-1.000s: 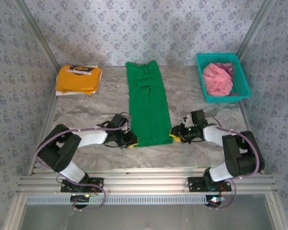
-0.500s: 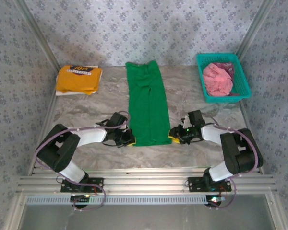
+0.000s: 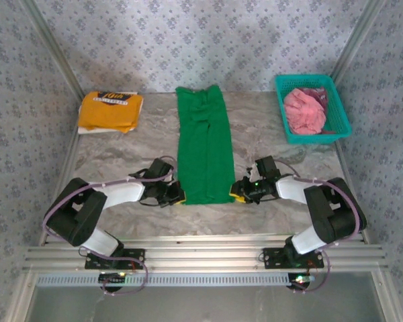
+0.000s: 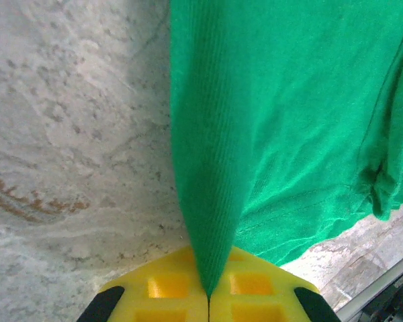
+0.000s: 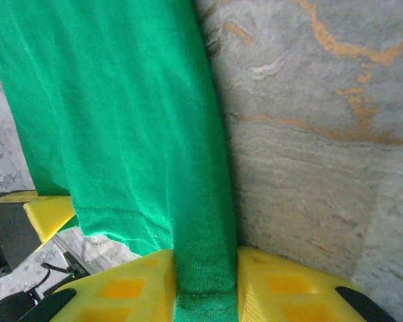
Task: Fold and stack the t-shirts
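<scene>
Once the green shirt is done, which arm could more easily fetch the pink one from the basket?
Probably the right. The basket with the pink shirt sits in the far right corner, on that arm's side; the left hand would have to cross over the green shirt.

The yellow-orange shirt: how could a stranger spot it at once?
In the far left corner of the grey marbled tabletop lies the folded yellow-orange cloth t-shirt with dark print. It alone is folded square: the bright green cloth t-shirt stretches down the middle, and the pink cloth t-shirt sits crumpled in the teal plastic basket.
</scene>
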You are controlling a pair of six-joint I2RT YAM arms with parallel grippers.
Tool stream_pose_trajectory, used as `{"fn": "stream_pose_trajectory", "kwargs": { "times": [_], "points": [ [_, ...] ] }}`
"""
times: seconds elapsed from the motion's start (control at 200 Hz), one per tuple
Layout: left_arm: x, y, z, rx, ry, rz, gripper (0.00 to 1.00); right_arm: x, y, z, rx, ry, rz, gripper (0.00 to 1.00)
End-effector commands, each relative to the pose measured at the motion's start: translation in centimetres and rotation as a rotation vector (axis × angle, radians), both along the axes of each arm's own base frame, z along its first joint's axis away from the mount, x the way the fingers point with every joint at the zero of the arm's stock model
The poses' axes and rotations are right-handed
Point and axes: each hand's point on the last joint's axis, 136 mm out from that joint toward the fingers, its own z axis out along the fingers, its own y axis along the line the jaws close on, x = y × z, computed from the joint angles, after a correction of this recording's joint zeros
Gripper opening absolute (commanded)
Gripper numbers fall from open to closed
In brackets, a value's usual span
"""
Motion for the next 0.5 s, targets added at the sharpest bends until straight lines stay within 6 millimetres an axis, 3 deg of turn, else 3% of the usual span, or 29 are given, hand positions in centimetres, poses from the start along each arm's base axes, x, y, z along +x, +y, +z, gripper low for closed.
{"fn": "stream_pose_trajectory", "kwargs": {
  "times": [0.0, 0.21, 0.495],
  "points": [
    [0.1, 0.5, -0.2, 0.010, -0.022, -0.004, 0.00, 0.0, 0.8, -0.2, 0.002, 0.013, -0.003, 0.24],
    [0.5, 1.7, 0.8, 0.012, -0.056, 0.037, 0.00, 0.5, 0.1, 0.9, -0.024, -0.018, -0.018, 0.00],
    [1.9, 2.4, 5.1, -0.002, -0.176, 0.048, 0.00, 1.6, 1.3, 4.9, 0.001, -0.098, 0.028, 0.00]
  ]
}}
